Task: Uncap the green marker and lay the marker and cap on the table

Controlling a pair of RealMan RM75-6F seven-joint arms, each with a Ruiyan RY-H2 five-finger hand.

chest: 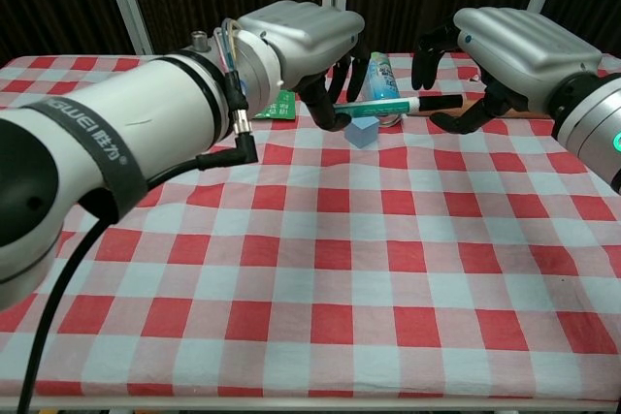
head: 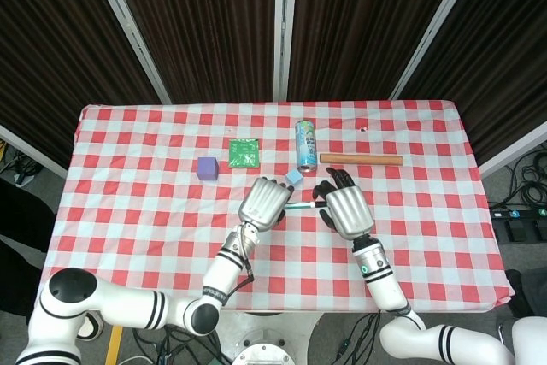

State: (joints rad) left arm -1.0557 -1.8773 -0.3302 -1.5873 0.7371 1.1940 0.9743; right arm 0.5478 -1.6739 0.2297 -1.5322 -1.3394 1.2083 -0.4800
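The left hand (chest: 296, 41) grips the green marker (chest: 383, 107) by its barrel and holds it level above the counter (chest: 330, 269), the black cap (chest: 441, 101) pointing toward the right hand (chest: 509, 46). That hand hangs just over the cap end with fingers curled down around it; whether they touch the cap cannot be told. A small light-blue cube (chest: 363, 132) sits beyond the marker. Behind it lie a drink can (head: 306, 144) on its side and a wooden rod (head: 361, 159). Farther left rest a green packet (head: 244, 153) and a purple cube (head: 207, 167).
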